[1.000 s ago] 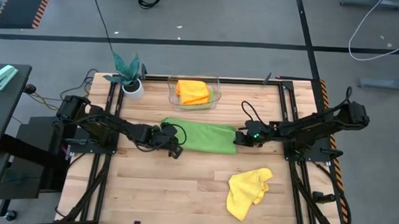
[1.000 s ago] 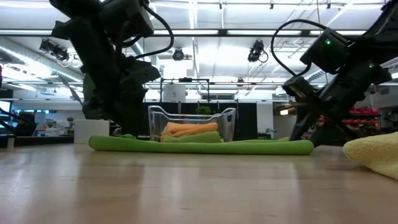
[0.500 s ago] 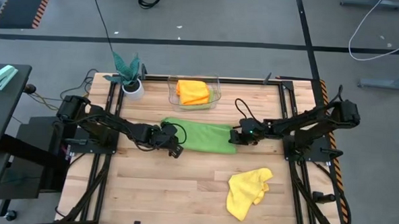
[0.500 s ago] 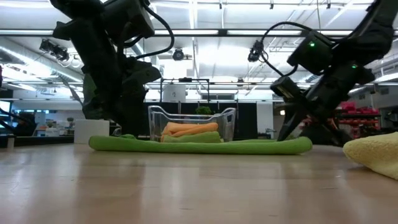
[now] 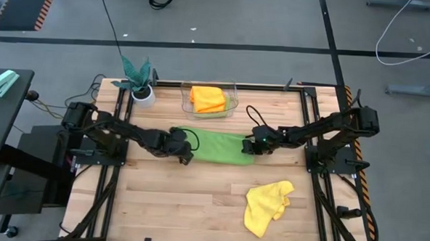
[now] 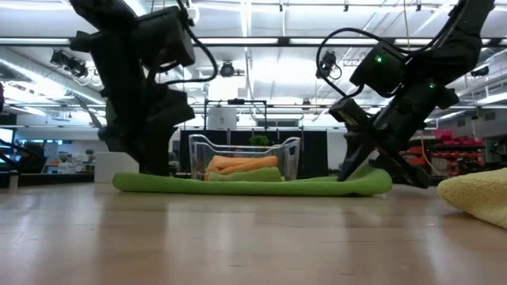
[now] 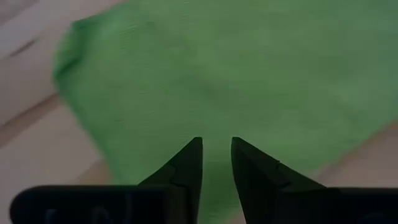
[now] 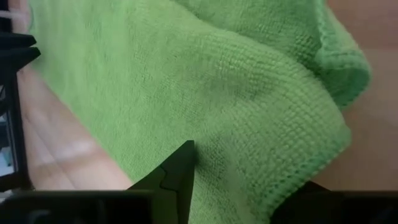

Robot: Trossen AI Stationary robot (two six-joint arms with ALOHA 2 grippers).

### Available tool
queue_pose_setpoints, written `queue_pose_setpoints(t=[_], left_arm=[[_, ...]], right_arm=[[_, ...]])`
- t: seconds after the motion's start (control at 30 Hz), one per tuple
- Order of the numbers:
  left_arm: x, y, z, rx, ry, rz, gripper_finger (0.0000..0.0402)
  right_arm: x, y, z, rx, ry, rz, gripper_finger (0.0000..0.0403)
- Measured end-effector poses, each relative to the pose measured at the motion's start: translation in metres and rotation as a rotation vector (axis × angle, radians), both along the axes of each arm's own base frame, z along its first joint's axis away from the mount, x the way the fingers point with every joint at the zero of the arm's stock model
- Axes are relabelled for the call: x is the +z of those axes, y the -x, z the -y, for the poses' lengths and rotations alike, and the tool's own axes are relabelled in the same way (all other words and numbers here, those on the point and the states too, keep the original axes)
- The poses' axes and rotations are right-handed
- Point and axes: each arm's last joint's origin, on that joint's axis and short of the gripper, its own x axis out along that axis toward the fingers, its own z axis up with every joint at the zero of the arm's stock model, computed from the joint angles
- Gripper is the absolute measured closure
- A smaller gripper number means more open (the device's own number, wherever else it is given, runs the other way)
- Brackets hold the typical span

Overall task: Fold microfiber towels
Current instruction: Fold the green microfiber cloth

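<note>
I am watching the darker green towel lying as a folded oblong across the middle of the wooden slatted table, its looped microfiber pile and stitched hem showing plainly in the right wrist view. The left hand is sitting at the towel's left end; in its wrist view the two dark wedge-shaped fingers are standing with a narrow gap over the green cloth, and I cannot tell whether they are pinching any of it. The right hand is pressing at the towel's right end, where the cloth is bunching into a rounded fold; one dark finger is resting on the pile, the other is showing only as a dark edge past the hem, and I cannot tell whether the cloth is gripped. The yellow towel is lying crumpled near the front right of the table, well apart from both hands. The orange towel is sitting folded inside the clear plastic bin at the back, on top of a light lime green towel. A teal-leaved plant in a white pot is standing beside the bin.
</note>
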Motion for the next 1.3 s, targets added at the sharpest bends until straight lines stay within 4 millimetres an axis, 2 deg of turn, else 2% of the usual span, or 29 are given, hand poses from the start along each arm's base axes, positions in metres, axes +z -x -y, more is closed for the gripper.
queue_pose_setpoints(t=[0.13,0.4,0.53,0.7,0.9,1.1,1.3], left_arm=[[-0.002,0.005,-0.01,0.037,-0.005,-0.063,0.0319],[-0.003,0.01,-0.038,0.144,-0.01,-0.105,0.0339],[-0.003,0.012,-0.054,0.191,-0.015,-0.113,0.0353],[-0.003,0.014,-0.065,0.155,0.019,-0.14,0.0376],[-0.004,0.014,-0.065,0.12,0.059,-0.145,0.0396],[-0.004,0.013,-0.064,0.11,0.087,-0.138,0.0381],[-0.007,0.006,-0.064,0.091,0.121,-0.09,0.0395]], right_arm=[[0.001,0.001,0.001,-0.015,0.023,-0.002,0.0308],[0.002,0.001,0.001,-0.029,0.042,0.0,0.0392],[0.002,0.001,0.001,-0.021,0.048,0.001,0.0388],[0.002,0.0,0.001,-0.011,0.056,0.003,0.0396],[0.002,0.0,0.001,-0.005,0.07,0.003,0.0397],[0.003,0.001,0.001,-0.002,0.085,0.005,0.0399],[0.016,0.001,-0.004,0.007,0.13,0.056,0.0401]])
